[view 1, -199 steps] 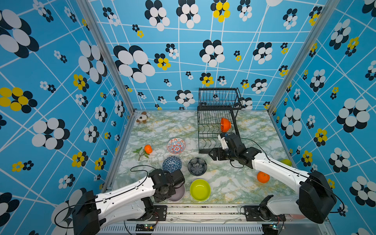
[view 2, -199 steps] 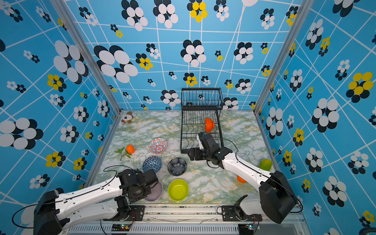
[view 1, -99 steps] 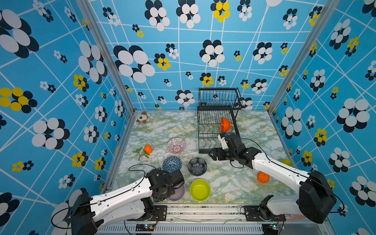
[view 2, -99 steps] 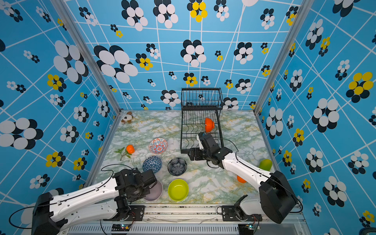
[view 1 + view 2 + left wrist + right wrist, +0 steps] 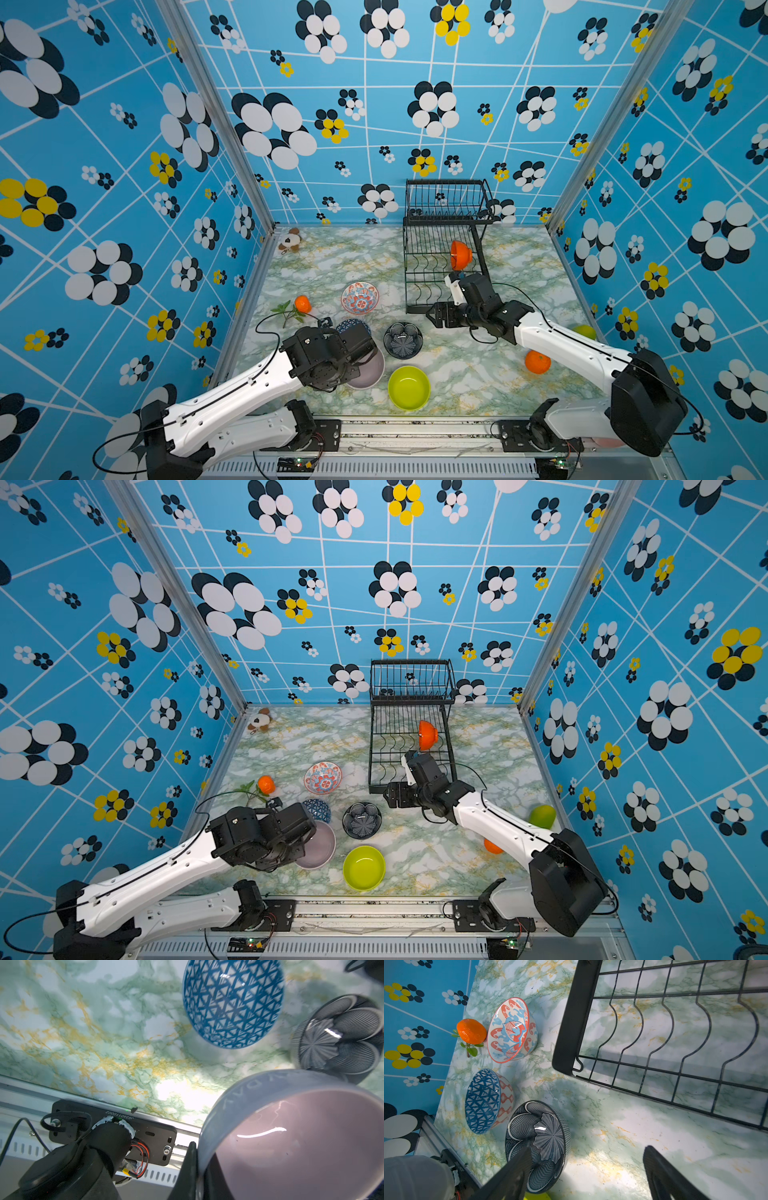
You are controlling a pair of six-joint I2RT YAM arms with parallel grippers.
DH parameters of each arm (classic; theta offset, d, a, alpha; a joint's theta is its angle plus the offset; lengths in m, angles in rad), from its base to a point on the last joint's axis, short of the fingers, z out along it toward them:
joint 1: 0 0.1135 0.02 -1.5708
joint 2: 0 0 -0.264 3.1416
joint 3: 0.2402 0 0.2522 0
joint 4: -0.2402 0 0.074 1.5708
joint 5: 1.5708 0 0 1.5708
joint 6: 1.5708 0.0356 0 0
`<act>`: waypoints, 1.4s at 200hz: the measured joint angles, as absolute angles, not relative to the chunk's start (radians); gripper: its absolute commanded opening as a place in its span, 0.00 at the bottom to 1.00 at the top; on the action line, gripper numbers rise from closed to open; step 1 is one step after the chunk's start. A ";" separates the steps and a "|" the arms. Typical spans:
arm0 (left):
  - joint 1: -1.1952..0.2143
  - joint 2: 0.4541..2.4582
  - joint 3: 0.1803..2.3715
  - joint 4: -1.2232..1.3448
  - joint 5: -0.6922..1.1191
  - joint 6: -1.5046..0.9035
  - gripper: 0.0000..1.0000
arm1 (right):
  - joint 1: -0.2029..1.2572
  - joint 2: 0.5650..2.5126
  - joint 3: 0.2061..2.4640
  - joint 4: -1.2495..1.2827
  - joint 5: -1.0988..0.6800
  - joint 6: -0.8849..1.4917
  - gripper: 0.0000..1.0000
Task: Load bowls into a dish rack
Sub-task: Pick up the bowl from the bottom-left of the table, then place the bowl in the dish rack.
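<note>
Toward the far edge of the bench [image 5: 498, 374] stands the dish rack [image 5: 446, 220]. Its lower tray holds only the orange bowl [image 5: 460, 254], set on edge in a slot, probably to drain. Near the front edge, the left pincer [image 5: 200, 1163] is clenched over the rim of the lilac bowl [image 5: 301, 1147], presumably to carry it there. The right pincer [image 5: 587, 1148] gapes empty by the rack's near corner, beyond the black bowl [image 5: 542, 1142], probably to take the lilac one next.

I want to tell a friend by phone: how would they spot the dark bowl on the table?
Find the black wire dish rack. Just in front of its near left corner sits the black bowl. It alone is dark, with a fine white flower inside; beside it are a blue-triangled bowl and a plain lime-green bowl.
</note>
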State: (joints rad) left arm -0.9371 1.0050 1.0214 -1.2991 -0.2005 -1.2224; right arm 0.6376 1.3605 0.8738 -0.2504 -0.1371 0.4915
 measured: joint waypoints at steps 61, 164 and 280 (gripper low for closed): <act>-0.710 1.238 1.328 -1.261 -0.154 -0.846 0.00 | 0.616 1.345 0.915 -0.304 -0.118 0.495 0.86; -0.591 1.754 1.766 -1.214 0.005 -0.448 0.00 | 0.518 1.278 1.024 -0.482 -0.086 0.447 0.82; -0.589 1.955 1.899 -1.120 0.101 -0.409 0.00 | 0.493 1.467 1.375 -0.677 -0.105 0.324 0.71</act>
State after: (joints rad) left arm -0.5888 1.9553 1.8992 -1.1198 0.1009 -0.4091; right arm 0.4931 1.4666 1.3750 -0.6769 -0.1055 0.3237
